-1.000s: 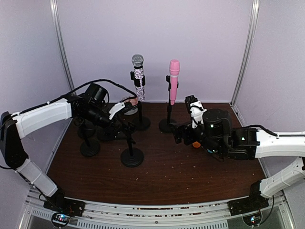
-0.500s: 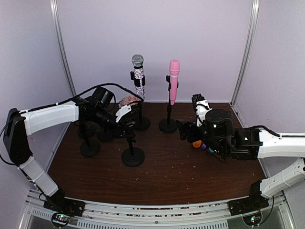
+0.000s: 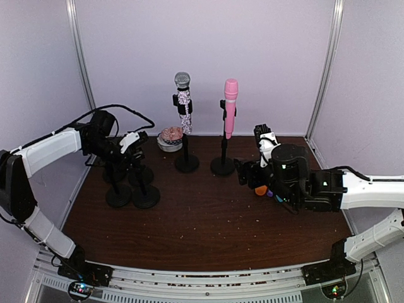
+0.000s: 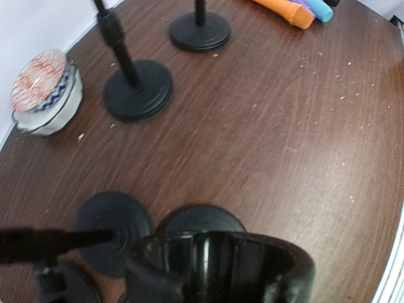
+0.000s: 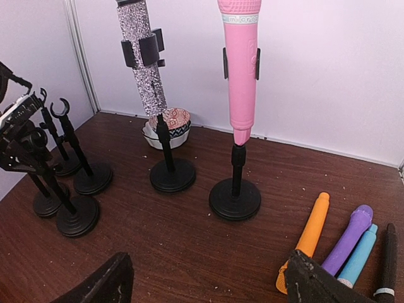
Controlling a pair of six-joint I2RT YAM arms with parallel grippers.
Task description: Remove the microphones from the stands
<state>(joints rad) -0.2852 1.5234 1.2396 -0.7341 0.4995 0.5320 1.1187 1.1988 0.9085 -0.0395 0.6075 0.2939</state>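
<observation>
**A:** Right end effector [image 5: 205,281]?

**B:** Jaws spread wide, holding nothing; the pink microphone [image 5: 242,69] is just ahead and higher, long axis upright, clipped in its stand [image 5: 235,197]; the right arm is nearer.

**A:** Left end effector [image 3: 129,142]?

**B:** Among the empty stands [image 3: 145,197] at the left of the surface [image 3: 208,233]; clamped or not, I cannot tell.

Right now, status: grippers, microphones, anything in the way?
Left gripper shut on an empty stand. Right gripper open, empty. Pink microphone and glitter microphone both mounted upright. Nothing blocking the pink one.
</observation>
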